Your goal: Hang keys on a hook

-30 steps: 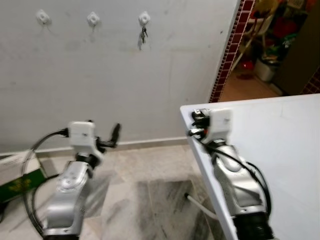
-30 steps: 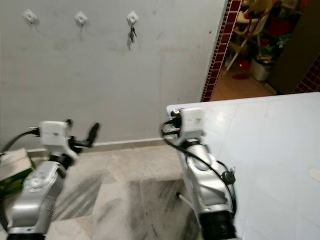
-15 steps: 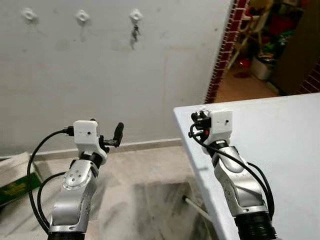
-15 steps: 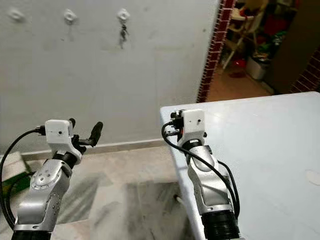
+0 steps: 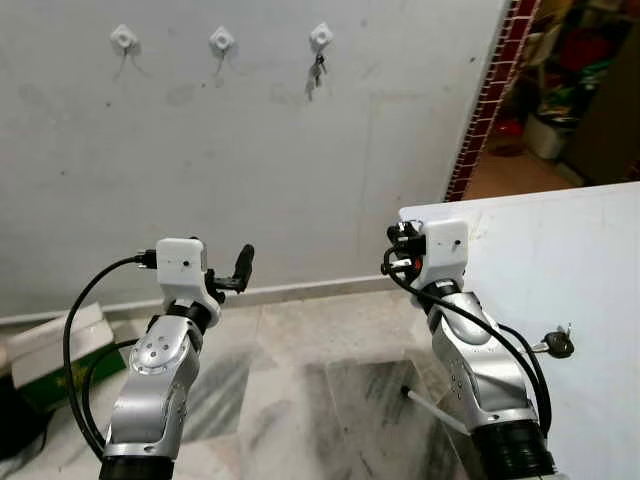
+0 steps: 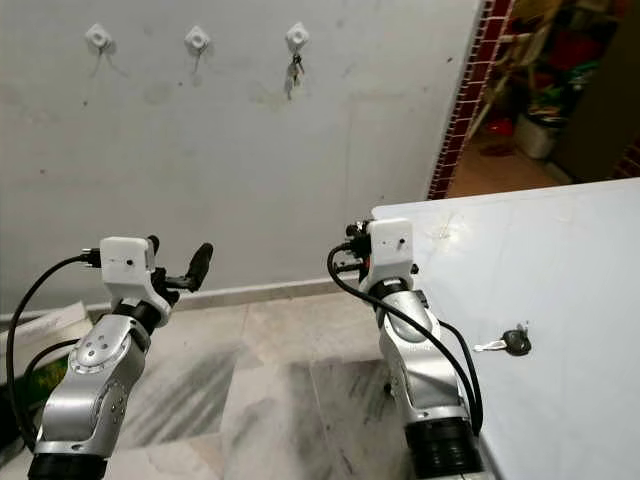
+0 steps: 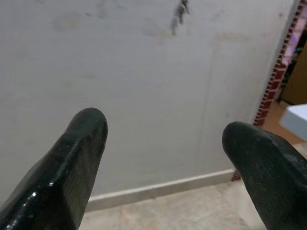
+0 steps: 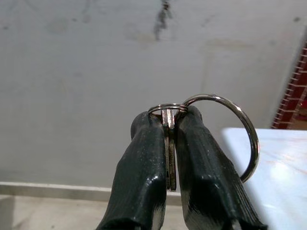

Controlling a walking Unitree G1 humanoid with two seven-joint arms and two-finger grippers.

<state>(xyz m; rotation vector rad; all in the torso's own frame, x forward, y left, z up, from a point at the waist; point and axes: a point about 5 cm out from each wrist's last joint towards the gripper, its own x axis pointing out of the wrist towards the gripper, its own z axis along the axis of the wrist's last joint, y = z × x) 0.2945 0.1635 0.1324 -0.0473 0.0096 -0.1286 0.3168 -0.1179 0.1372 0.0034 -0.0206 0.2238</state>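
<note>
Three white hooks are fixed high on the grey wall: left hook (image 5: 122, 38), middle hook (image 5: 221, 40), right hook (image 5: 320, 35). A bunch of keys (image 5: 318, 68) hangs from the right one. My right gripper (image 8: 168, 117) is shut on a key (image 8: 169, 143) whose metal ring (image 8: 250, 139) sticks out to one side. It is held up at the corner of the white table (image 5: 570, 250), well short of the wall. My left gripper (image 7: 165, 134) is open and holds nothing, raised over the floor and facing the wall. Another key (image 5: 552, 344) lies on the table.
A brick-edged doorway (image 5: 490, 100) opens to the right of the wall, into a cluttered room. A green and white box (image 5: 45, 352) lies on the marble floor at the left. The table edge runs close beside my right arm.
The whole view has shifted, so the hooks sit further right and the key on the table has come into sight. Both arms hold the same pose; the grip is unchanged.
</note>
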